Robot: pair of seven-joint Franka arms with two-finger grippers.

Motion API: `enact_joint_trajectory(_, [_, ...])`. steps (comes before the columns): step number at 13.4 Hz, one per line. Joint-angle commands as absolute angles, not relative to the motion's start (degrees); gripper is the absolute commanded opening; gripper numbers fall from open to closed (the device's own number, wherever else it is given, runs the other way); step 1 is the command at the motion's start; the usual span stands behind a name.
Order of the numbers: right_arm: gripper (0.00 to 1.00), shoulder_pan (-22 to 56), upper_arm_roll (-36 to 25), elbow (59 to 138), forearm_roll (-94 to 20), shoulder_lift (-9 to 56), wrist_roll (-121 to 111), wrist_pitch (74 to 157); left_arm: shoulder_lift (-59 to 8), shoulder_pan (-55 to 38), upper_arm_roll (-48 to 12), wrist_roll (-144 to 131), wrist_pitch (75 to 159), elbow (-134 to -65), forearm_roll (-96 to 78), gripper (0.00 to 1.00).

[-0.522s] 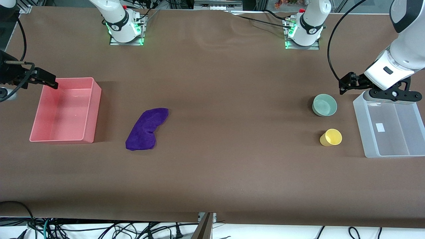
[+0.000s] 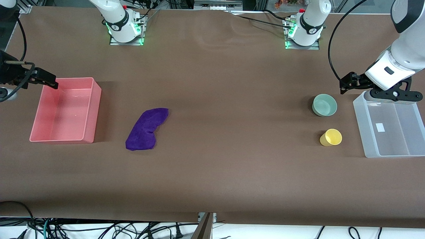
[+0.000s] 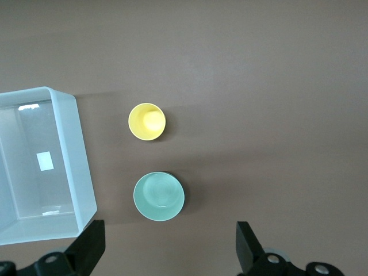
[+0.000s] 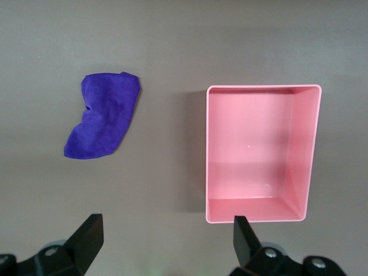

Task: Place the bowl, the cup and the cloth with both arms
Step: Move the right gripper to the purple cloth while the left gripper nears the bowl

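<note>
The pale green bowl stands upright toward the left arm's end of the table. The yellow cup stands a little nearer to the front camera than the bowl. My left gripper hangs open in the air over the farther end of the clear bin, beside the bowl, holding nothing. The purple cloth lies flat beside the pink bin. My right gripper hangs open and empty over the pink bin's farther edge.
A pink bin sits empty toward the right arm's end. A clear plastic bin sits empty at the left arm's end, beside the cup and bowl. Bare brown table lies between cloth and bowl.
The left arm has shifted very slightly. Nothing on the table has moved and both grippers stay open.
</note>
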State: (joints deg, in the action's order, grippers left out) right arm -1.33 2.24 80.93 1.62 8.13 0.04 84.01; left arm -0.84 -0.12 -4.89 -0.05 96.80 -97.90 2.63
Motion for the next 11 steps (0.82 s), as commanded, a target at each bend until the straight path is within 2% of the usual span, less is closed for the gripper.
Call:
enact_joint_trajectory(1, [1.0, -1.2, 2.4, 80.8, 1.2, 8.2, -0.3, 83.9, -0.3, 1.0, -4.5, -0.3, 96.2, -98.5, 1.7, 1.0])
enact_joint_trajectory(6, [1.0, -1.1, 2.5, 82.5, 1.5, 9.4, -0.3, 84.6, -2.3, 2.9, -4.5, -0.2, 95.9, -98.6, 2.4, 1.0])
enact_joint_trajectory(10, [1.0, 0.5, 2.6, 90.6, 1.5, 9.8, -0.3, 85.6, -5.8, 7.5, -4.5, 12.6, 93.1, -99.6, 3.1, 1.0])
enact_joint_trajectory(11, [1.0, 0.5, 2.6, 92.8, 1.0, 10.4, -0.3, 89.0, -6.7, 8.2, -4.6, 14.0, 93.6, -100.8, 3.2, 1.0])
